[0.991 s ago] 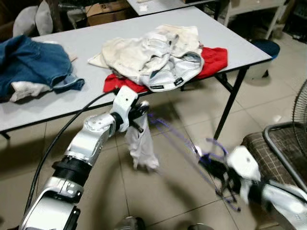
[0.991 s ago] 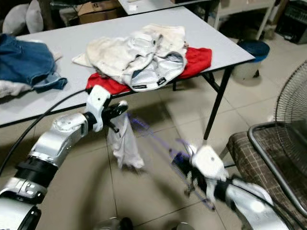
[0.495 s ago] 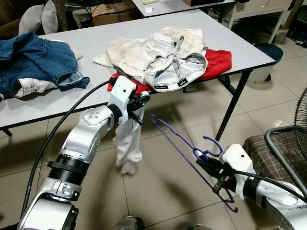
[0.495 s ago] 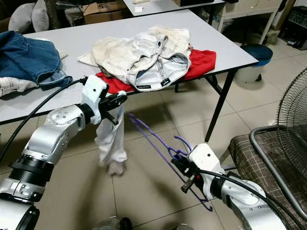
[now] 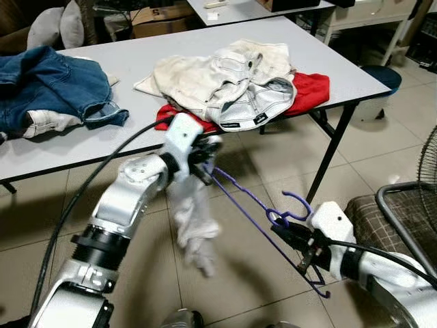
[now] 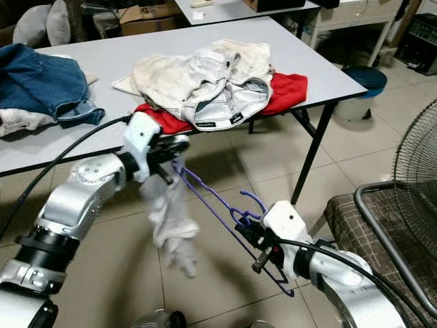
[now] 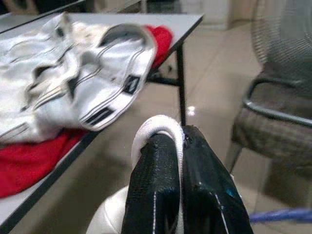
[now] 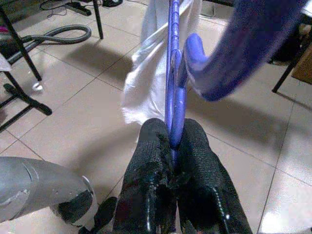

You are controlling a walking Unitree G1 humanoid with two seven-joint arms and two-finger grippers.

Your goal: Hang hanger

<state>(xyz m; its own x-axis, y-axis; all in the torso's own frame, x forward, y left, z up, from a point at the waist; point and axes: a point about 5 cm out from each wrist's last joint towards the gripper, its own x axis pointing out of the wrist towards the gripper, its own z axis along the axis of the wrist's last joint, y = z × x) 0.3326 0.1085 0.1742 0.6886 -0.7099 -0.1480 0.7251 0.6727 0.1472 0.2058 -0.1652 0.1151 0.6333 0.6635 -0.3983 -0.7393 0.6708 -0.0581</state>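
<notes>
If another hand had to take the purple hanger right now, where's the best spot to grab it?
Grip the purple hanger on its bare straight arm, coming from above. The right gripper is shut at its neck, the left gripper pinches the white garment at its far tip.

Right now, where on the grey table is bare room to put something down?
The grey table is bare between the blue jeans and the cream and white clothes pile, and at its right end beyond the red garment. The middle, under the pile, is crowded.
</notes>
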